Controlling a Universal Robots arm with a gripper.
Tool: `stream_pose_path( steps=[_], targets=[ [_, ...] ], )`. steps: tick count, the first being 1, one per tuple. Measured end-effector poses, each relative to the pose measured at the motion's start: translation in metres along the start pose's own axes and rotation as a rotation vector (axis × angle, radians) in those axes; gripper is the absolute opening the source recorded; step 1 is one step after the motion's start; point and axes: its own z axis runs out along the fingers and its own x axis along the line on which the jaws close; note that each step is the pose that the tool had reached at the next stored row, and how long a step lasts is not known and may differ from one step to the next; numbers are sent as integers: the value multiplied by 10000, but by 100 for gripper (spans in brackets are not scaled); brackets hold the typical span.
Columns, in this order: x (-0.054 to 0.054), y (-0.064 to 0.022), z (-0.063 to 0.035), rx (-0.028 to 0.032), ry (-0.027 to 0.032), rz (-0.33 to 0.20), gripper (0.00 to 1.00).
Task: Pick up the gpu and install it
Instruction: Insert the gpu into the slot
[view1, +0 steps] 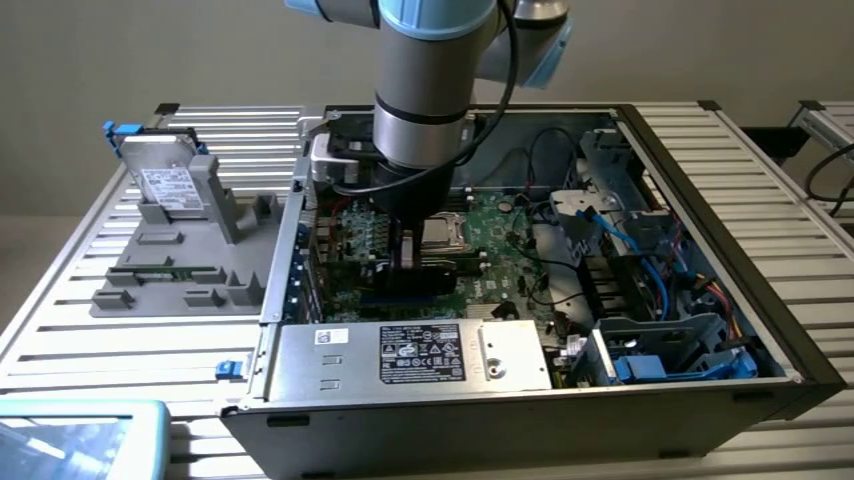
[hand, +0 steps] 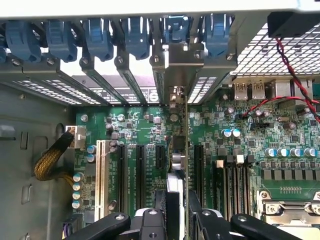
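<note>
Exterior view: slatted metal counter (view1: 94, 330) against a plain beige wall, open PC case (view1: 747, 300) lying on its side on it. To the exterior view's left of the case sits a grey foam fixture tray (view1: 180, 275) with a grey hard drive (view1: 167, 185) standing in one of its slots; a thin green memory module lies in another. Inside the case: green motherboard (view1: 501, 240), silver power supply (view1: 414, 355) along the near wall, blue drive cage (view1: 661, 350) and cables toward the exterior view's right. My arm comes straight down into the case, and my hand (view1: 411, 255) is low over the board, over the slot area, with a dark edge-on card under it.

Wrist view: I look down along the gpu (hand: 178, 150), seen edge-on, thin, long axis running away from my fingers toward the case's rear wall. Its silver bracket (hand: 179, 62) sits at one opening in the row of rear slot bays (hand: 115, 65), under the blue retention clips (hand: 100, 37). The card stands directly below my hand (hand: 176, 220), in line with one of the black expansion slots (hand: 141, 172), with slots either side bare. My fingers (hand: 150, 222) are partly closed and clamp the card's near edge between them. Can't tell whether the card edge is fully seated in the slot.
</note>
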Motion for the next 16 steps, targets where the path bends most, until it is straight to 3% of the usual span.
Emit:
stream_pose_path(
  steps=[16],
  targets=[
    [-1, -2, 19, 2, 5, -45, 28]
  ],
)
